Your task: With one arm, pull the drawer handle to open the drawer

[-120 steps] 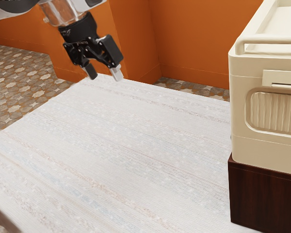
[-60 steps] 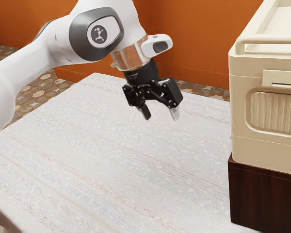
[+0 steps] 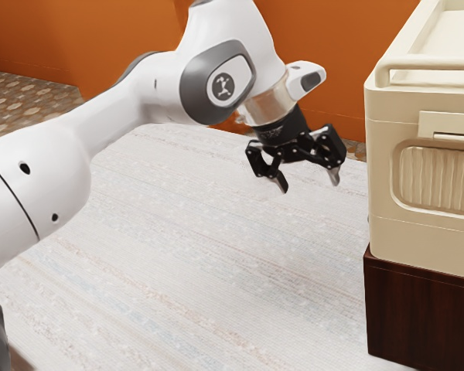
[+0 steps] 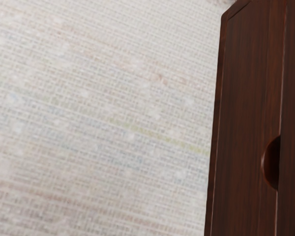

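My gripper (image 3: 310,185) hangs above the pale cloth-covered table in the exterior view, its two fingers spread apart with nothing between them. Toward the exterior view's right, and apart from the gripper, stands a dark brown wooden unit (image 3: 417,313) under a cream box. From the hand's camera, the dark wood (image 4: 243,118) is seen with a long seam and a half-round recess (image 4: 271,163) at that seam. Whether this recess is the drawer's handle, I cannot tell. A drawer standing out from the wood cannot be made out.
The cream box (image 3: 387,182) has a top rail (image 3: 425,62), a slotted plate and a ribbed panel, and rises higher than the gripper at the exterior view's right. Woven cloth (image 3: 216,255) covers the table. Orange walls (image 3: 332,39) stand behind.
My hand has moved toward the exterior view's right, closer to the cream box and the wooden unit, with more of the arm now in view. The gripper has stayed open; box and unit have not moved.
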`<action>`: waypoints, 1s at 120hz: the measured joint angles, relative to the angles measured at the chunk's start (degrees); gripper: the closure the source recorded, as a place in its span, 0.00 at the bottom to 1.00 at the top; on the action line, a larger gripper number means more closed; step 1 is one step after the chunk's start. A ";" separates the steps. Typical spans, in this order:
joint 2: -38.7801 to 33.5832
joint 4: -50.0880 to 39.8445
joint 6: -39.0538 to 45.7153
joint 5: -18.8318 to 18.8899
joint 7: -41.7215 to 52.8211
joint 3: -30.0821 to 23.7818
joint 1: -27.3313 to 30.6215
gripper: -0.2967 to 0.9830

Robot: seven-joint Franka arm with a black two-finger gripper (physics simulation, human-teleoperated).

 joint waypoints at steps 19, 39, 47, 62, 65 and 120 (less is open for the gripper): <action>2.69 2.17 1.97 -0.04 -3.83 0.27 -1.04 0.23; 4.89 3.48 3.96 -0.12 -7.20 0.55 -1.96 0.23; 5.78 3.90 4.82 -0.20 -8.32 0.59 -2.34 0.23; 7.09 5.01 6.07 -0.37 -10.14 0.44 -2.86 0.23; 7.27 5.07 6.28 -0.41 -10.45 0.39 -2.89 0.23; 8.30 5.15 7.67 -4.22 -9.37 -0.12 -2.25 0.23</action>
